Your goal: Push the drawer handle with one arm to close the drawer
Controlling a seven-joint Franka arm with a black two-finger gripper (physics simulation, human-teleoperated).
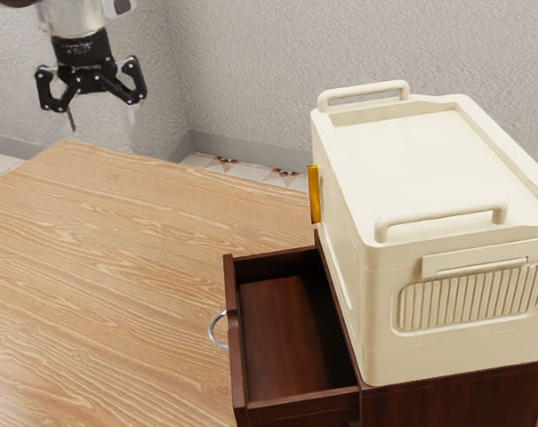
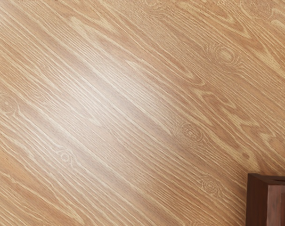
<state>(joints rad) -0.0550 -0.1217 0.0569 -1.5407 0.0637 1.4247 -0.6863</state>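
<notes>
Hand: the hand [image 1: 101, 119] is up at the exterior view's upper left, beyond the desk's far corner, its two fingers spread apart with nothing between them. It points downward, well apart from the handle.
Desk: the wood-grained desk [image 1: 117, 258] lies between the hand and the drawer, and carries the cabinet.
Handle: the curved metal handle [image 1: 212, 330] sticks out from the drawer's front on the side facing the exterior view's left, so a push there should drive it inward.
Drawer: the dark drawer [image 1: 282, 342] stands well out of its cabinet [image 1: 464, 398], so the closing is all to do. In the wrist view a dark wooden corner [image 2: 269, 202] shows, probably part of the drawer's front.
Box: a cream box [image 1: 429, 160] with raised rails sits on the cabinet, behind the open drawer; its weight may help keep the cabinet steady under a push.
In the way: the box's wall, with an amber strip [image 1: 314, 194], rises beside the opening. I judge the hand should come down low in front of the handle and push straight toward the cabinet, clear of that wall.
Surroundings: a pale textured wall [image 1: 251, 71] and patterned floor [image 1: 224, 165] lie beyond.
</notes>
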